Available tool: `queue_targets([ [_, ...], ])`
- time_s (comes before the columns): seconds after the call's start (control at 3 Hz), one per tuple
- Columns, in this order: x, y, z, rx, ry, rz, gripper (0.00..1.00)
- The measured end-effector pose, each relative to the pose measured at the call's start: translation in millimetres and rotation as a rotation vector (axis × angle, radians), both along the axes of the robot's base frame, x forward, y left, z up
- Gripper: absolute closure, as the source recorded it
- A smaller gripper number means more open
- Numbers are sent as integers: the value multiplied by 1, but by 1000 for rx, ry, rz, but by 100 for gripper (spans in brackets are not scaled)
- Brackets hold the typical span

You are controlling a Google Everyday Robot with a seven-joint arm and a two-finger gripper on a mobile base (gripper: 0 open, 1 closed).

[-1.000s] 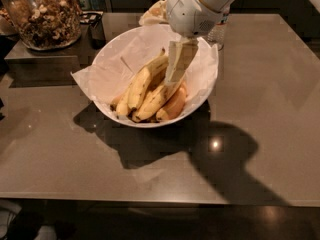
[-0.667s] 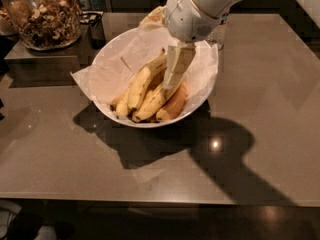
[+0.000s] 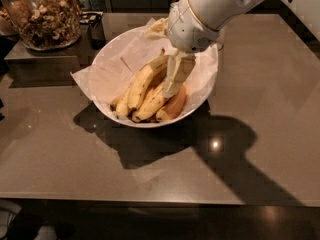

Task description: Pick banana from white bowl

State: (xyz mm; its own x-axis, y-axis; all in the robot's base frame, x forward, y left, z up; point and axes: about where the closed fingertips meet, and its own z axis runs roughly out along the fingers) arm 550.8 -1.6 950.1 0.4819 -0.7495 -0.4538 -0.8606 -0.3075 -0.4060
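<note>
Camera view: a brown surface (image 3: 260, 134) carries a white bowl (image 3: 201, 103) near its far edge, left of centre. Crinkled white paper (image 3: 107, 74) lines the bowl and sticks out past its rim. Several yellow bananas lie heaped in the bowl. The banana (image 3: 141, 84), the longest, lies at the left of the heap, its thin stem pointing to the far edge. A white robot arm (image 3: 215, 6) reaches in from the far right corner. Its pincer (image 3: 172, 86) points down into the bowl, still above the heap. The pincer is open. A glass jar (image 3: 42, 14) of brown pieces stands at the far left corner.
</note>
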Motion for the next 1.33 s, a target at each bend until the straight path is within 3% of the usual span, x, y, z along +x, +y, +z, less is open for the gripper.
queue_targets([
  [0.67, -6, -5, -21, 31, 59, -41, 18],
  [1.0, -7, -6, -27, 27, 81, -30, 19],
  [1.33, -10, -4, -33, 22, 107, -8, 38],
])
